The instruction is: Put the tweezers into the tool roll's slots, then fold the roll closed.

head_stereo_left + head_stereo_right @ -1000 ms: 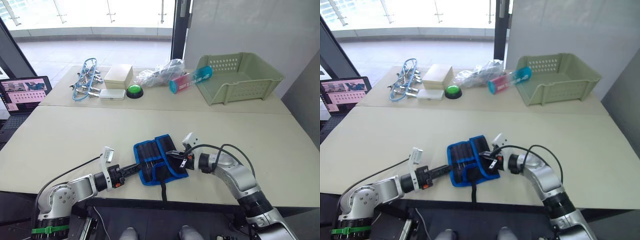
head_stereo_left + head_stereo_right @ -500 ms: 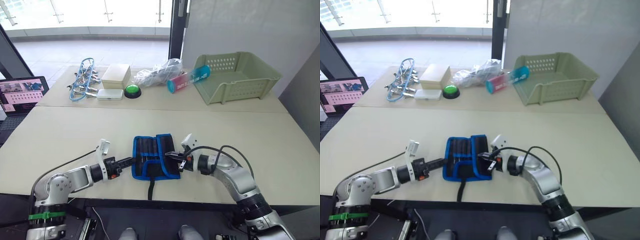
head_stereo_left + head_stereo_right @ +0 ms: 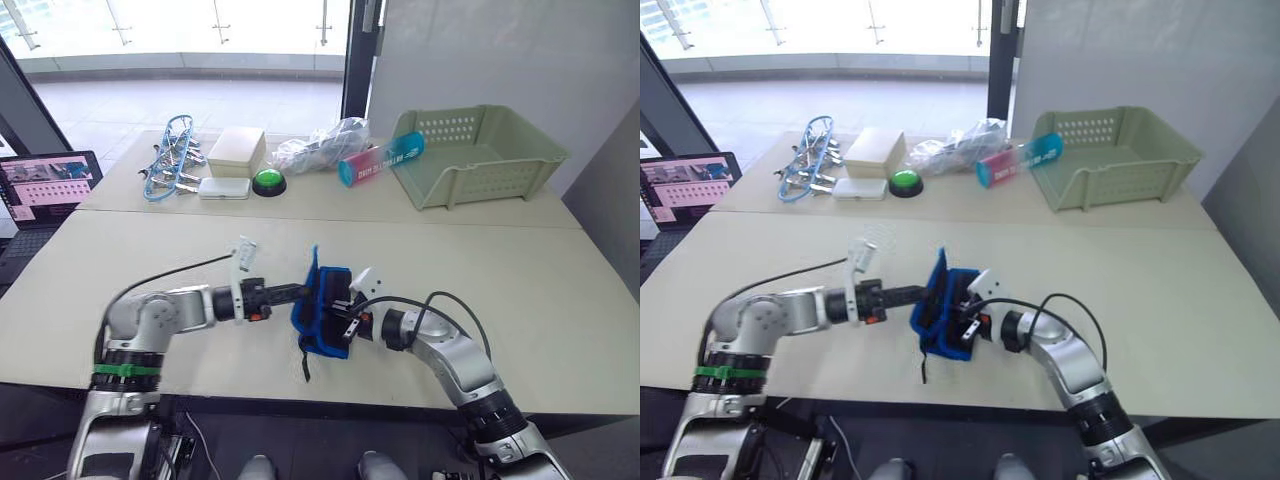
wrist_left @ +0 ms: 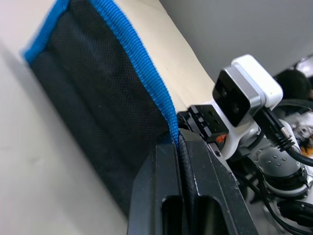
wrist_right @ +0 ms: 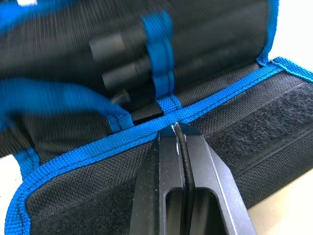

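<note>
Tool roll (image 3: 325,308) stands half-folded near the front edge of the pale surface (image 3: 560,300) — left hand (image 3: 306,291) clamped on its raised blue-edged flap, right hand (image 3: 342,311) seemingly holding down the opposite flap. Green basket (image 3: 478,153) sits far back, glazing behind.

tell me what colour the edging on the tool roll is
Bright blue edging on the black tool roll, clearest in the right wrist view.
</note>
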